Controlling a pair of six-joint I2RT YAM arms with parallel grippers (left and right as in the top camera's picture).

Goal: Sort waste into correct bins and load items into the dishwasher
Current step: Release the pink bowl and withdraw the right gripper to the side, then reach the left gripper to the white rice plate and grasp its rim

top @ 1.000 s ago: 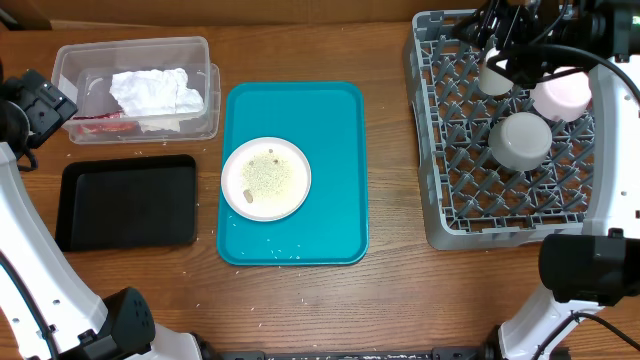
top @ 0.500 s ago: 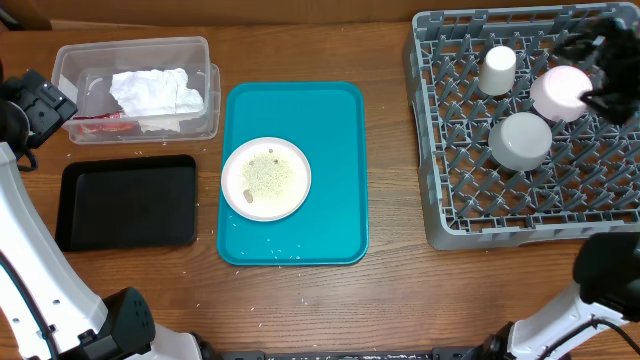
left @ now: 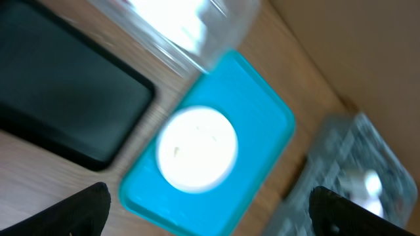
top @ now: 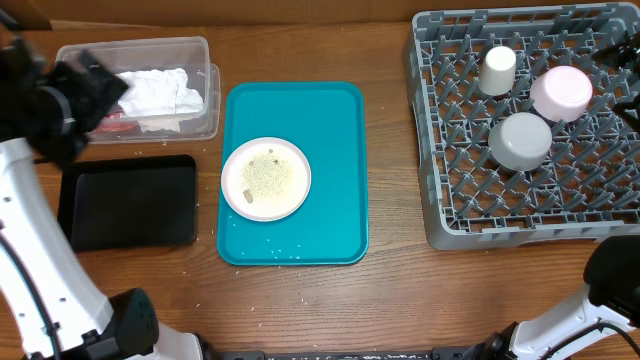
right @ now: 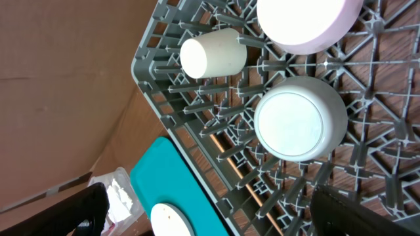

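The plate (top: 266,178), dusted with rice grains (top: 266,174), lies on the teal tray (top: 335,120) mid-counter; the clear tub (top: 195,47) in the far-left corner holds napkin (top: 165,92) and red packet (top: 118,127), its left end hidden under the left arm (top: 60,95); the black tray (top: 130,205) sits just nearer; the rack (top: 432,200) fills the far-right corner with cup (top: 497,70), pink bowl (top: 561,92) and grey bowl (top: 520,140); left gripper (left: 216,213) and right gripper (right: 216,213) both gape, empty.

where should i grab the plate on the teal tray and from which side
Probably the left edge of the plate, coming in low from the left. It lies flat on the tray, so only the rim offers a pinch: one finger over, one under. Rice sits in the middle, so keep the plate level.
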